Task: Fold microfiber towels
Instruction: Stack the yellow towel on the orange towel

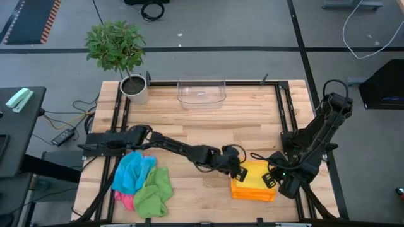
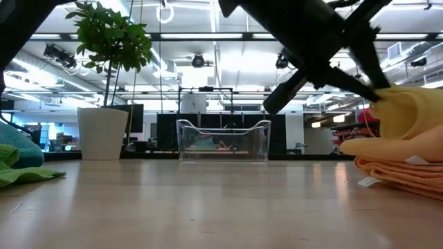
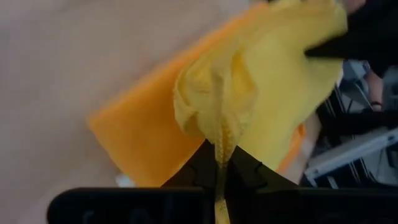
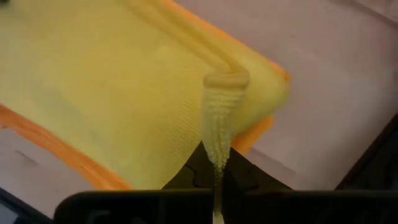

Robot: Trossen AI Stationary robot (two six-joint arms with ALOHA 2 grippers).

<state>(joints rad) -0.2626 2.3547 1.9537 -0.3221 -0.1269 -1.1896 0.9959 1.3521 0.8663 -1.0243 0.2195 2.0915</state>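
A yellow microfiber towel point(image 1: 254, 171) is held over a stack of folded orange towels point(image 1: 252, 191) at the table's near right. My left gripper point(image 1: 238, 170) reaches across from the left and is shut on the yellow towel's left side. My right gripper point(image 1: 273, 178) is shut on the towel's right side. Blue, green and pink towels point(image 1: 142, 183) lie in a loose heap at the near left. In the low view the yellow towel point(image 2: 408, 114) bulges up above the orange stack point(image 2: 401, 171). My left gripper pinches a gathered pucker of the yellow towel point(image 3: 219, 142) between its two fingers, slanting down from the table's left. The cloth there is lifted into a small peak, and the rest of the towel bulges up above the orange stack. My right gripper pinches a bunched bit of the yellow towel near a corner point(image 4: 217, 146) between its two fingers, from above and pointing steeply down. A ridge of cloth point(image 4: 227, 79) is drawn up toward the fingers, and the rest bulges up above the orange stack.
A clear plastic bin point(image 1: 202, 92) stands at the far middle of the table, and a potted plant point(image 1: 132, 88) at the far left corner. Bare wood lies between the heap and the stack. Black rails point(image 1: 287, 116) run along the table's sides.
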